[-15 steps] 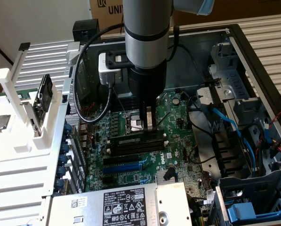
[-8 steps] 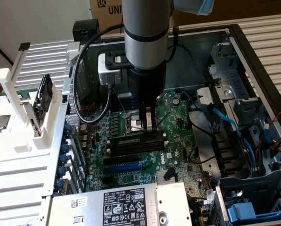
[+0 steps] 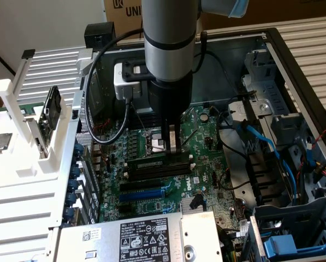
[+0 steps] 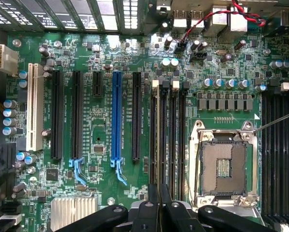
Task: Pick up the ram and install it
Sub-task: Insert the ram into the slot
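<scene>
The open computer case [image 3: 294, 65] surrounds the claw [image 3: 171, 150], which hangs over the green motherboard [image 3: 206, 136]. In the exterior view, below the claw, lies one grey power supply [image 3: 97, 240]. Its black label [image 3: 146, 240] carries fine white print, too small to read. Behind the arm, one cardboard box [image 3: 124, 11] shows the letters "UN". Well off to the exterior view's left of the claw stands a white rack [image 3: 21, 164].

In the wrist view, one empty processor socket [image 4: 224, 164] sits just beside the claw, and one ribbed silver heatsink [image 4: 74, 212] lies near it on the other side. Past the heatsink run the expansion slots: one white slot [image 4: 35, 111], one blue slot [image 4: 116, 116], three long black and one short black.

Four black memory slots [image 4: 178, 135] stretch straight out from the claw, and four more [image 4: 280, 145] lie beyond the socket. The claw's fingers are pinched on the ram [image 4: 158, 135], which stands on edge along one of the near slots. Whether it is seated, I cannot tell.
</scene>
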You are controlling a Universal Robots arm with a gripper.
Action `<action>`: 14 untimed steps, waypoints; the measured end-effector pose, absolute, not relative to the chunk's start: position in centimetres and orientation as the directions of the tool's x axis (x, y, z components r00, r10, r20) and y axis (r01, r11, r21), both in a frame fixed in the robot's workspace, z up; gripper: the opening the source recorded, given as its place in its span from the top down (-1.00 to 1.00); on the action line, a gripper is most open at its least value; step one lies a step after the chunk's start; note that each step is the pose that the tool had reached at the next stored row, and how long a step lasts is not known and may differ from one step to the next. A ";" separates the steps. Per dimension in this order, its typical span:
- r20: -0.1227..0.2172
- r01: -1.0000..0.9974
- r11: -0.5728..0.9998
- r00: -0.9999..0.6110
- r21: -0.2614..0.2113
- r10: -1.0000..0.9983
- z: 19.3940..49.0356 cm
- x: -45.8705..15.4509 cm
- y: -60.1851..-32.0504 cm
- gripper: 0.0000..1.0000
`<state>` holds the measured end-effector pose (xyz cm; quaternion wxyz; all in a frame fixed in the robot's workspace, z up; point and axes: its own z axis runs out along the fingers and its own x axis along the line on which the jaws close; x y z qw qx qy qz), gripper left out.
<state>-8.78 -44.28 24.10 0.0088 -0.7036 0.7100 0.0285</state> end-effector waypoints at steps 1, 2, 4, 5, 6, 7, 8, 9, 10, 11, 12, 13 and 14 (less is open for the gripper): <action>-0.053 -1.000 0.008 -0.010 0.028 -0.999 24.1 -8.8 -44.3 0.76; -0.052 -1.000 0.009 -0.010 0.029 -0.999 24.1 -8.8 -44.3 0.76; -0.053 -1.000 0.010 -0.012 0.029 -0.999 24.1 -8.8 -44.3 0.76; -0.052 -1.000 0.011 -0.013 0.029 -0.999 24.1 -8.8 -44.3 0.76; -0.053 -0.999 0.012 -0.014 0.029 -0.999 24.0 -8.8 -44.3 0.76; -0.053 -0.999 0.013 -0.015 0.030 -0.999 24.0 -8.8 -44.3 0.76; -0.053 -0.999 0.014 -0.015 0.030 -0.998 24.0 -8.7 -44.3 0.76; -0.053 -0.999 0.015 -0.016 0.030 -0.998 24.0 -8.7 -44.3 0.76; -0.053 -0.999 0.015 -0.017 0.030 -0.998 24.0 -8.7 -44.3 0.76; -0.053 -0.999 0.016 -0.018 0.030 -0.998 24.0 -8.7 -44.3 0.76; -0.053 -0.999 0.017 -0.019 0.030 -0.998 24.0 -8.7 -44.3 0.76; -0.053 -0.999 0.018 -0.020 0.031 -0.998 24.0 -8.7 -44.3 0.76; -0.053 -0.999 0.018 -0.020 0.031 -0.998 24.0 -8.7 -44.3 0.76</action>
